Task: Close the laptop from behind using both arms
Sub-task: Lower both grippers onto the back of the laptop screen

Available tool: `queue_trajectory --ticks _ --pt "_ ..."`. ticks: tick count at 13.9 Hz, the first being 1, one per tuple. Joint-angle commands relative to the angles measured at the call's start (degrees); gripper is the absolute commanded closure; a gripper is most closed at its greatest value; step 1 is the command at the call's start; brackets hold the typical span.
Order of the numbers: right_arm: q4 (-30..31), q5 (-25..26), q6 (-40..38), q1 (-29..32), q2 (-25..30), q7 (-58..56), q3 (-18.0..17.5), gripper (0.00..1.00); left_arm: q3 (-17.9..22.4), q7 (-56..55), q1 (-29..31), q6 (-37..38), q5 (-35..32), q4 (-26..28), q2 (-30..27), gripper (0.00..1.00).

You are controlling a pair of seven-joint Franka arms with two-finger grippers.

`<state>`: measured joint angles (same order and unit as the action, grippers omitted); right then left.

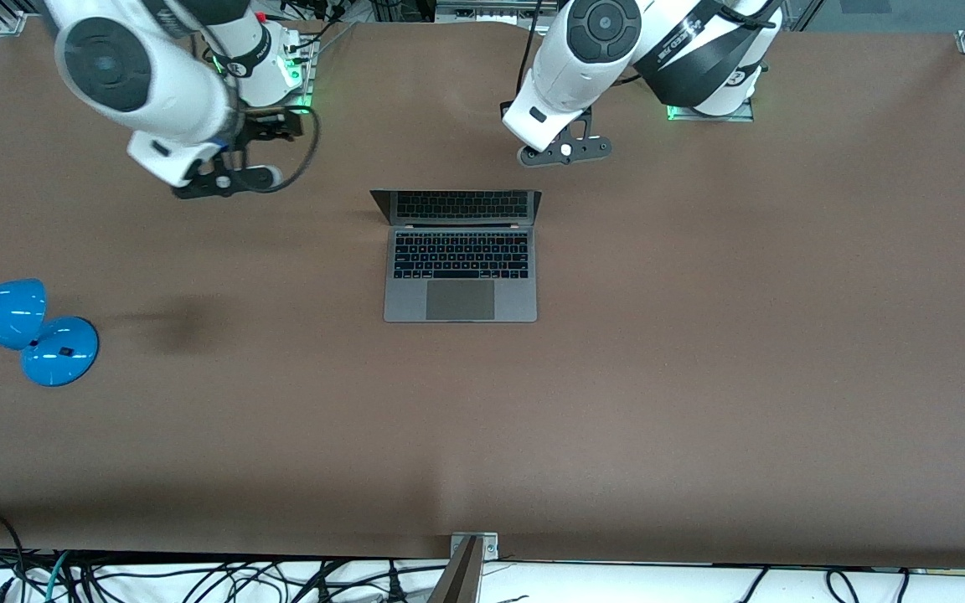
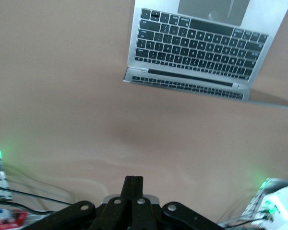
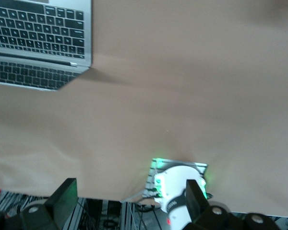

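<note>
Front view: laptop (image 1: 460,255) open at centre frame on the brown table (image 1: 700,377), lid upright along its upper edge, keyboard and trackpad toward the lower edge. Left hand (image 1: 565,151) hanging above and a little right of the lid's right corner, over bare table, nothing held; fingers hidden here under the wrist. Right hand (image 1: 227,178) at upper left of frame, well apart from the lid, over bare table too. Blue lamp (image 1: 26,331) at left edge, well clear of the work. Left wrist view: fingers (image 2: 133,191) pressed together at bottom centre, empty; laptop (image 2: 201,52) at upper right of frame, lid edge turned this way with a stretch of bare table between. Right wrist view: fingers (image 3: 65,196) spread wide apart at the bottom corners, empty; only a corner of the laptop (image 3: 38,43) at upper left. Judged step: bringing both hands in to the lid's back before pushing. Best done by closing the longer right-hand gap first, meeting the lid near its top edge at two spots set evenly either side of centre, pressing forward and down together, gently, lest the base slide or the lid twist.
</note>
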<state>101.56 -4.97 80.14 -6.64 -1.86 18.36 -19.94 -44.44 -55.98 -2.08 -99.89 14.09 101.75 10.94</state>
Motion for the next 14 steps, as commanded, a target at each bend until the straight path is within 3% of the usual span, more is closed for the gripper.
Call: queue_trajectory --ticks 1,3,6,7,8,9,14 --pt "5.48 -0.65 7.55 0.66 1.51 10.07 -6.84 0.00 -0.47 -2.38 -0.55 -4.68 0.94 2.75 2.05 1.00" --pt "7.59 -0.65 12.82 0.66 0.90 13.62 -10.01 0.00 -0.47 -2.30 -1.26 -6.27 0.68 3.11 4.68 1.00" --pt "9.88 -0.74 16.10 0.66 0.55 13.72 -11.87 0.00 -0.39 -2.30 -1.43 -7.15 0.41 3.10 7.77 1.00" --pt "10.06 -1.17 16.45 0.66 -0.15 13.81 -12.83 0.08 -0.47 -2.30 -1.44 -7.25 0.41 3.28 8.47 1.00" --pt "9.98 -2.74 16.45 0.58 -1.46 13.72 -13.10 0.41 -0.47 -2.30 -1.52 -7.42 0.41 3.37 9.44 1.00" --pt "9.80 -3.80 16.45 0.40 -2.87 13.81 -13.80 0.97 -0.47 -2.30 -1.52 -7.68 0.41 3.37 10.40 1.00" --pt "9.54 -2.76 20.40 -2.06 -6.30 15.82 -14.33 1.00 -0.03 -2.65 -1.35 -11.20 0.15 3.28 13.75 1.00"
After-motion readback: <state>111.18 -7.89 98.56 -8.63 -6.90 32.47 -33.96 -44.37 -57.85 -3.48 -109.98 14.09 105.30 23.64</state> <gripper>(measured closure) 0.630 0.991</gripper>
